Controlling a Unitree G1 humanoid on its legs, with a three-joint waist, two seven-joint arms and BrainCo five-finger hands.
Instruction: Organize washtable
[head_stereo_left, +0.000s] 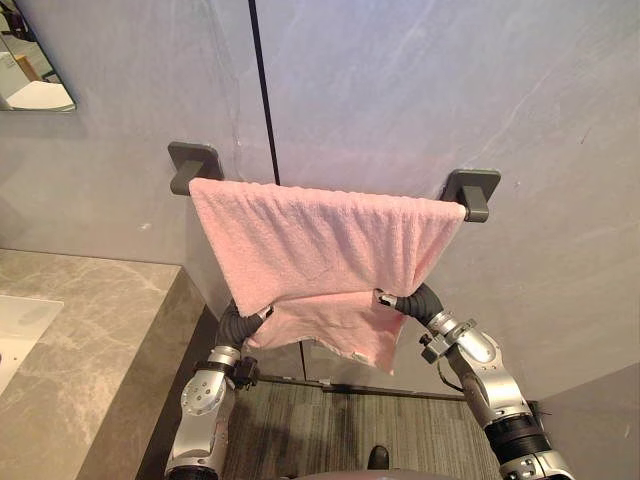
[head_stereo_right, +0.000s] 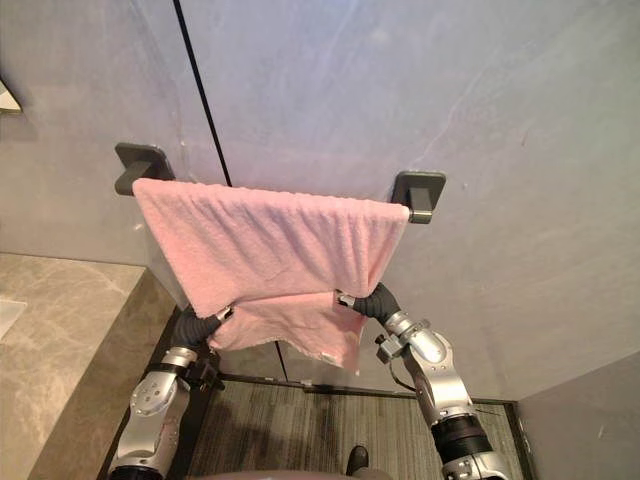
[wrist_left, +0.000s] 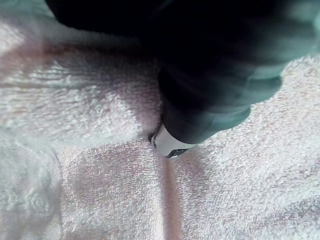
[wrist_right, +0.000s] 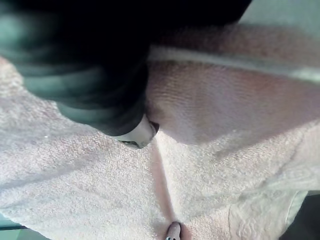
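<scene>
A pink towel (head_stereo_left: 320, 245) hangs folded over a dark towel bar, held to the grey wall by a left bracket (head_stereo_left: 195, 165) and a right bracket (head_stereo_left: 473, 190). A crease runs across the towel between my hands, and it ends in a slanted lower corner. My left hand (head_stereo_left: 238, 322) grips the towel's lower left. My right hand (head_stereo_left: 418, 301) grips it at the lower right. In both wrist views the dark ribbed cover (wrist_left: 210, 75) (wrist_right: 95, 75) lies close against the pink terry cloth (wrist_left: 100, 190).
A grey marble countertop (head_stereo_left: 100, 340) runs along the left, with a white basin (head_stereo_left: 20, 320) at its edge. A mirror corner (head_stereo_left: 30, 80) shows at the upper left. Striped grey carpet (head_stereo_left: 330, 430) lies below the towel.
</scene>
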